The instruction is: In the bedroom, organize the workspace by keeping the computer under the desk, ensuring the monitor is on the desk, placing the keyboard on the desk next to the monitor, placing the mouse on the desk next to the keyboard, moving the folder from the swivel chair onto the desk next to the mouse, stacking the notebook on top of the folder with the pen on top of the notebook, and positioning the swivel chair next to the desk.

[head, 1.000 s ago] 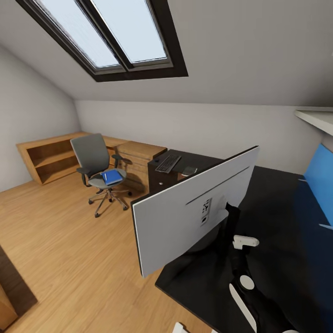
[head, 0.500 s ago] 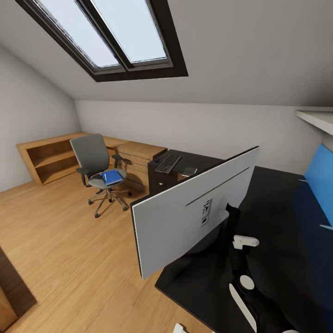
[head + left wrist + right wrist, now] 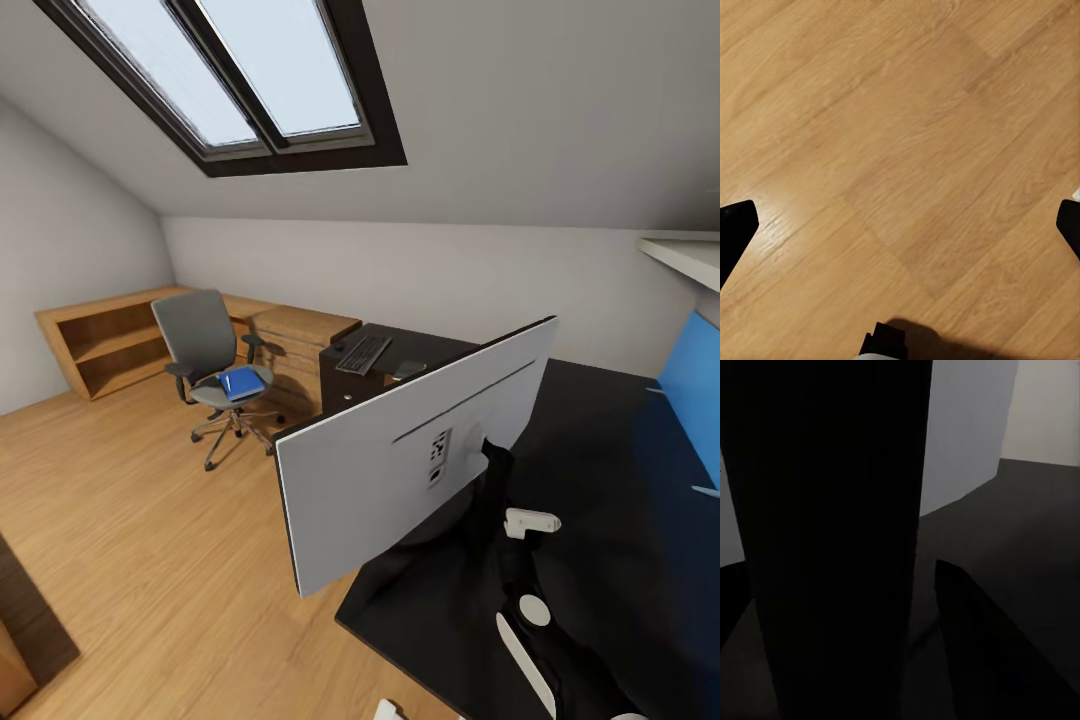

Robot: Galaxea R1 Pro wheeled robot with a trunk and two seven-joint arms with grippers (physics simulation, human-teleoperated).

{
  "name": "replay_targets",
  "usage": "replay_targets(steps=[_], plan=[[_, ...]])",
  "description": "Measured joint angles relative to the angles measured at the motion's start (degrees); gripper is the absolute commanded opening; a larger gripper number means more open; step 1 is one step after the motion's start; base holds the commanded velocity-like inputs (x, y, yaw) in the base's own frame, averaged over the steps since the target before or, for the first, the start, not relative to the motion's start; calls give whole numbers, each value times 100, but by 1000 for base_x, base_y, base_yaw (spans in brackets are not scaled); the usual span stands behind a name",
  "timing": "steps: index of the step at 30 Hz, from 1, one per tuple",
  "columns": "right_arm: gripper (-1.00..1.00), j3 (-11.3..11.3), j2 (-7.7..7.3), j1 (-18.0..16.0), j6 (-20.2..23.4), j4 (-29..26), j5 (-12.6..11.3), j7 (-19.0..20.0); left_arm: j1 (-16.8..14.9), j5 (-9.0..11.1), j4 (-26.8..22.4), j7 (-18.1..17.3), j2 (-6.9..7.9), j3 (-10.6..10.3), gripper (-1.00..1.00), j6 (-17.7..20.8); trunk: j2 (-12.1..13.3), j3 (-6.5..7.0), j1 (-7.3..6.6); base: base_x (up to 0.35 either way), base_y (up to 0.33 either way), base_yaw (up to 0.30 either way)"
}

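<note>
On the near arm of the desk point(image 3: 600, 480): the monitor point(image 3: 400, 470), grey back showing, foot on the black top, screen overhanging the edge; placement looks unsettled. Right gripper point(image 3: 907, 607): close against the monitor's dark stand, one finger point(image 3: 975, 637) on each side of it; whether clamped cannot be told. Left gripper point(image 3: 900, 225): fingertips spread wide over bare floor, holding nothing.

Across the room: swivel chair point(image 3: 205, 350), well apart from the desk, not yet positioned. Folder point(image 3: 243, 382) on its seat, not yet moved. Keyboard point(image 3: 363, 353) already on the desk's far end, a small dark item near it, too small to identify. Most steps appear outstanding.
</note>
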Motion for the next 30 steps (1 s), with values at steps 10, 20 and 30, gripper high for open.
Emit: replay_targets(steps=[10,20,30], plan=[[-100,-1,5,0,-17,4,-29,3,0,-1,0,0,0,1,100,0,0,0,0,0,0,0],[-100,-2,6,1,-20,4,-34,4,0,-1,0,0,1,1,100,0,0,0,0,0,0,0],[-100,2,5,4,-5,1,-47,11,-2,0,2,-1,0,0,100,0,1,13,0,0,0,-105]])
